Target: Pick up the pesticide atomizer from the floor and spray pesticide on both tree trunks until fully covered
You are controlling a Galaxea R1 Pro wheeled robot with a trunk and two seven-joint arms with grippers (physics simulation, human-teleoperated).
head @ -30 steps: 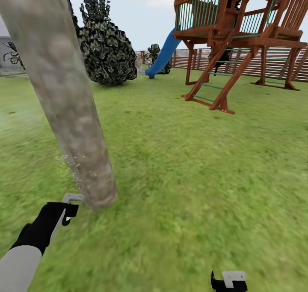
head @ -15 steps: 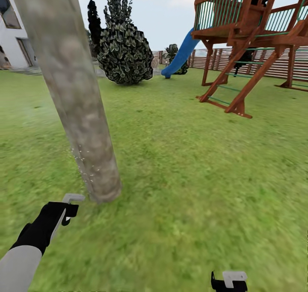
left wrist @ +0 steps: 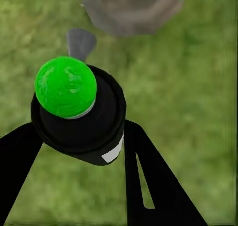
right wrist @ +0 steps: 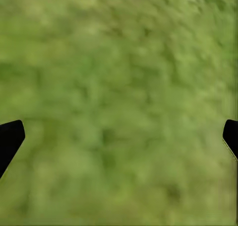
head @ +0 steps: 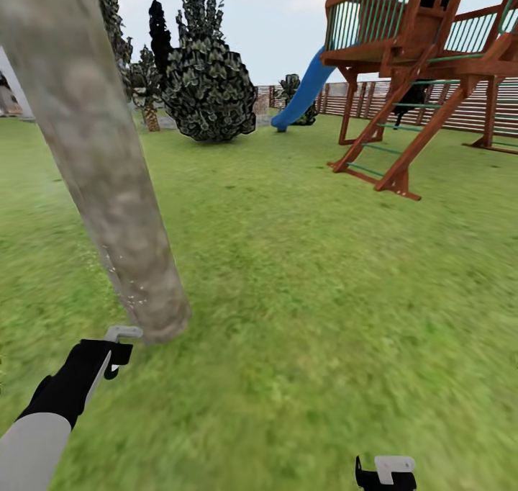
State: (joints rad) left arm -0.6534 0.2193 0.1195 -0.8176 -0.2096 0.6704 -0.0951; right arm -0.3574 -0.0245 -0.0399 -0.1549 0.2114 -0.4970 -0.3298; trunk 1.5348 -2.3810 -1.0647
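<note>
My left gripper (left wrist: 79, 136) is clamped on the atomizer (left wrist: 79, 114), its nozzle facing the trunk (head: 108, 188) base just ahead; right gripper (right wrist: 119, 136) spread wide.

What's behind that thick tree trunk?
Behind the trunk lies lawn, with a dark bush and fence beyond to its right. Whatever is straight behind the trunk is hidden by it.

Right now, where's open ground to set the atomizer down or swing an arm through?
Open lawn runs from the tree trunk across to the playset, and under the open right gripper. Tight spot: the left gripper, holding the atomizer, sits near the trunk base.
</note>
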